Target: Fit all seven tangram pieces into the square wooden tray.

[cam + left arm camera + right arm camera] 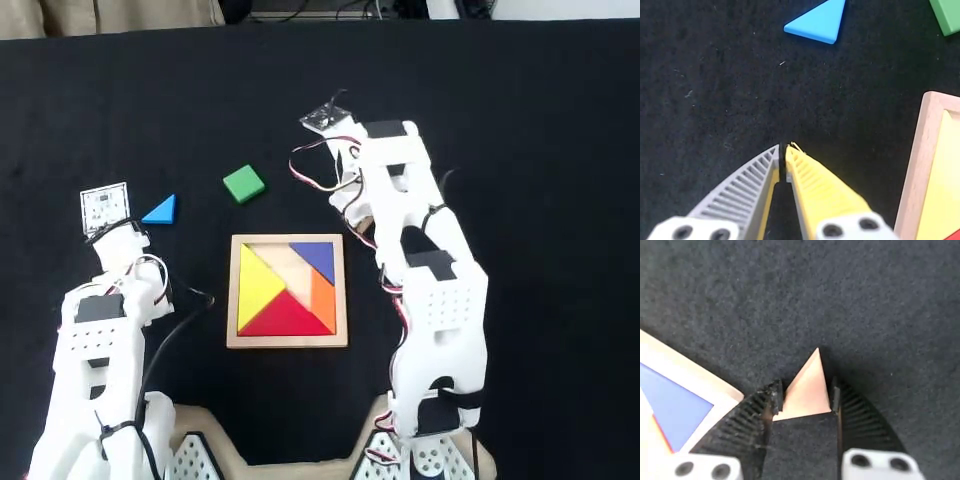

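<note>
Squarely inside right gripper point(806, 390), pale triangle point(806, 381)

Smooth pale wooden tray point(288, 341) sits on fuzzy matt black cloth point(520, 120).

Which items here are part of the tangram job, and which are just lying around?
Job: wooden tray; yellow piece, red piece, orange piece and dark blue piece inside it; light blue triangle and green square loose outside it; pale triangle in the right gripper.
Not the job: black cloth; arm cables.
</note>
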Tool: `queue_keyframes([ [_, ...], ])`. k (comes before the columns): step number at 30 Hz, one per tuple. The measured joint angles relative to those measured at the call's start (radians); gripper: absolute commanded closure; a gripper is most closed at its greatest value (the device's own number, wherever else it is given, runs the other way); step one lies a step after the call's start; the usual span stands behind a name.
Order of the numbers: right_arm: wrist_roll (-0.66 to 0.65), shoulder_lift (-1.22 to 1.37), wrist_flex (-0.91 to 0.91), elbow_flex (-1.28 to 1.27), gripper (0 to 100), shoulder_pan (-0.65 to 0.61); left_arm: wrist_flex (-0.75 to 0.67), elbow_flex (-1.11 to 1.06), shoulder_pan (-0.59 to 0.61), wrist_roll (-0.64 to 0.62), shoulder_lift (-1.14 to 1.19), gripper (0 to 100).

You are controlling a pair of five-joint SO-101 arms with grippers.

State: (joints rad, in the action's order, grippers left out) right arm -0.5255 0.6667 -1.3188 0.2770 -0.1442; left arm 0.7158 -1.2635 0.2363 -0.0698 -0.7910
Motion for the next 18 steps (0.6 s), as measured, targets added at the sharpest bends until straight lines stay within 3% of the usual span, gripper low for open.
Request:
queue_keyframes([
  [11,-0.083,-0.071,-0.123,-0.071,86.4,0.129,0.000,0.000,0.000,0.000,0.000,97],
  [14,-0.117,-0.173,-0.130,-0.170,92.6,0.152,0.000,0.000,-0.015,0.000,0.000,97],
  [18,-0.192,-0.394,-0.077,-0.345,93.1,0.149,0.000,-0.006,-0.029,0.000,0.000,97],
])
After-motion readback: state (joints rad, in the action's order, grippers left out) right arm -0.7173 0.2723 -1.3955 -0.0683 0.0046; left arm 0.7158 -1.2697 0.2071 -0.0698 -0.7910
